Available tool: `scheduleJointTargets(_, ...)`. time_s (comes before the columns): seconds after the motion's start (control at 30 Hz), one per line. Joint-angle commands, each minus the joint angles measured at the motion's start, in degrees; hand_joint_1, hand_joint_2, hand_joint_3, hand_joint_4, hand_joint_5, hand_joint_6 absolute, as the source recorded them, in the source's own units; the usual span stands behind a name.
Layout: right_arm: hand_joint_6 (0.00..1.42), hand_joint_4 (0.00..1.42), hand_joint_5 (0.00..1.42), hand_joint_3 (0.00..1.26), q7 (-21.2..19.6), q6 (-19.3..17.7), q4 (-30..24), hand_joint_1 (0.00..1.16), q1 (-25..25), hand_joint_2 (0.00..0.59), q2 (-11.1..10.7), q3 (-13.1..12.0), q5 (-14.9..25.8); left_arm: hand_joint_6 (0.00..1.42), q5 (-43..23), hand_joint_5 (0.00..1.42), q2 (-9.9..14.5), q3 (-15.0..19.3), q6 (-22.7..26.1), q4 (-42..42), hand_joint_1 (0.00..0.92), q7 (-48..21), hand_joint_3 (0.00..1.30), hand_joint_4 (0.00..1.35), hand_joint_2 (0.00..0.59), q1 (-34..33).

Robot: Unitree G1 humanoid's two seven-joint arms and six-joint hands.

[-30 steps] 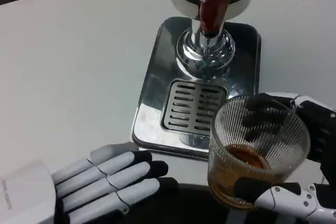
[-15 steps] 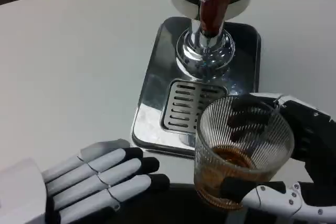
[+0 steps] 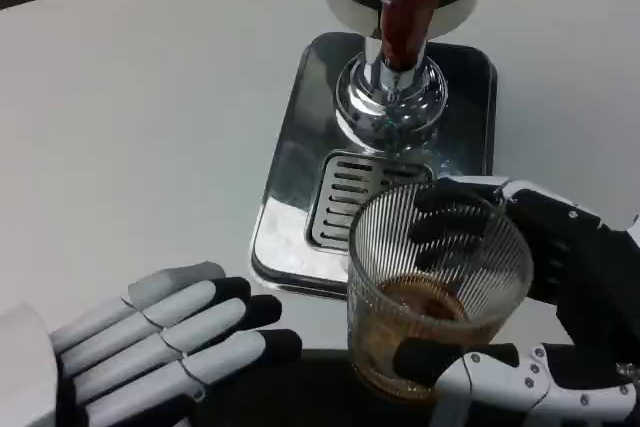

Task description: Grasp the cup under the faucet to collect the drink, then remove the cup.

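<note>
We see the round white table (image 3: 150,117) carrying the shiny steel dispenser base (image 3: 300,162) with its slotted drip grate (image 3: 345,197) and red-handled chrome faucet (image 3: 400,37). Our left hand (image 3: 150,342) hovers open, fingers spread, holding nothing. Our right hand (image 3: 540,317) grips the ribbed clear glass cup (image 3: 435,292) of amber drink, just in front of the grate.

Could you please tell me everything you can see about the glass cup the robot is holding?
The cup is a clear, ribbed glass tumbler, upright, with a shallow layer of amber drink at the bottom. The right hand grips it: dark fingers show through the glass on its far side, and the thumb presses the near wall low down. It sits in front of the dispenser's slotted drip tray, overlapping the tray's near corner in the head view, not under the faucet.
</note>
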Motion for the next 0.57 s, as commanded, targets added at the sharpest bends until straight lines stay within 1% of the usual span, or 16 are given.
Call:
scheduleJointTargets(0.03, 0.67, 0.74, 0.8, 0.66, -0.4, -0.2, -1.5, 0.93, -0.4, 0.19, 0.3, 0.7, 0.0, 0.0, -0.7, 0.0, -0.4, 0.6, -1.3, 0.0, 0.0, 0.4, 0.08, 0.0, 0.075, 1.2)
scheduleJointTargets(0.57, 0.67, 0.74, 0.8, 0.67, -0.5, -1.2, -1.5, 0.94, 0.3, 0.185, 0.1, 1.5, -0.2, 0.0, -1.1, 0.0, -0.8, 1.3, -2.1, -0.3, 0.0, 0.5, 0.09, 0.0, 0.076, 2.5)
